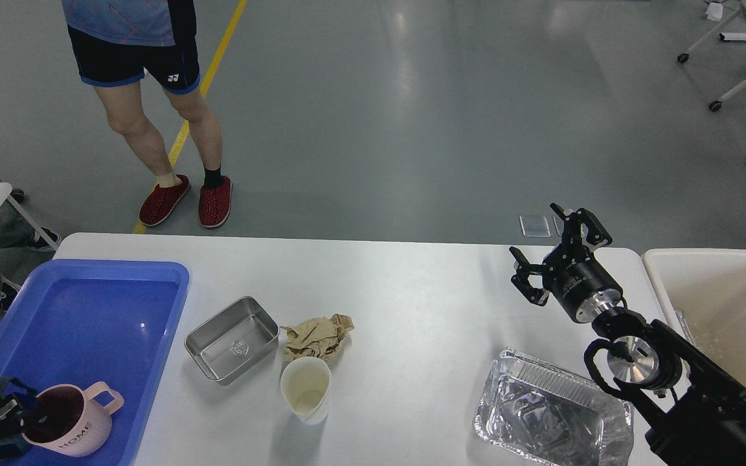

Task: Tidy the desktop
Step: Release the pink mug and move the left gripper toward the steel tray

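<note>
Evidently the left claw [13,414] gripped the dark blue mug [75,421] over the blue tray [88,310]; it should lower it gently, then release (right claw [557,255] hung open, empty, above the bench [412,291]).

The desktop [412,291] carries a blue tray [88,323], steel tin [232,339], crumpled paper [316,336], paper cup [306,390] and foil tray [551,417].

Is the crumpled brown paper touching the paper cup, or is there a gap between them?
Cannot tell. In the head view, the crumpled brown paper sits just behind the paper cup; the cup's rim overlaps the paper's lower edge, so any gap is hidden.
</note>
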{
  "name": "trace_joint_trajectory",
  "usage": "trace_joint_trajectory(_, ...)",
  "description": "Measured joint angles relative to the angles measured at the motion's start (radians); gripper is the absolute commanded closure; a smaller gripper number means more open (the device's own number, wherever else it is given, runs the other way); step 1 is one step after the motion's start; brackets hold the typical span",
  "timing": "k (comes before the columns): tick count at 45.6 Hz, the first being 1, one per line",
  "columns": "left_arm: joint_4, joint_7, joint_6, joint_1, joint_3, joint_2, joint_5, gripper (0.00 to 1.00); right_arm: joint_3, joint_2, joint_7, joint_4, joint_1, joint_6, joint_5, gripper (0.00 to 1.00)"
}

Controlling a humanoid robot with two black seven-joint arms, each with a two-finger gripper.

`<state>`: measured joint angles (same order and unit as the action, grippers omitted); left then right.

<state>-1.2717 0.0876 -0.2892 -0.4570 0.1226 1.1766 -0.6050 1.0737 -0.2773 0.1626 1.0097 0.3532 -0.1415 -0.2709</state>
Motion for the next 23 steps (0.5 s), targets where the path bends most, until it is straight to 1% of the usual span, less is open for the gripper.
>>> trace_joint_trajectory(5,-0.012,0.0,-0.006,-0.009,0.001,0.001,-0.001,0.3,0.001,0.001,0.0,0.0,0.0,0.0,-0.003,0.0)
trace_joint_trajectory(11,-0.054,-0.012,-0.026,-0.021,0.02,0.029,-0.001,0.28,0.001,0.002,0.0,0.001,0.004,0.001,-0.005,0.0)
trace_joint_trajectory(17,-0.157,-0.014,-0.064,-0.028,0.093,0.113,-0.002,0.27,0.001,0.003,0.0,0.001,0.004,0.002,-0.005,0.0)
trace_joint_trajectory(23,-0.278,-0.003,-0.086,-0.029,0.167,0.2,-0.002,0.27,0.0,0.003,0.0,0.001,0.004,0.002,-0.005,0.0)
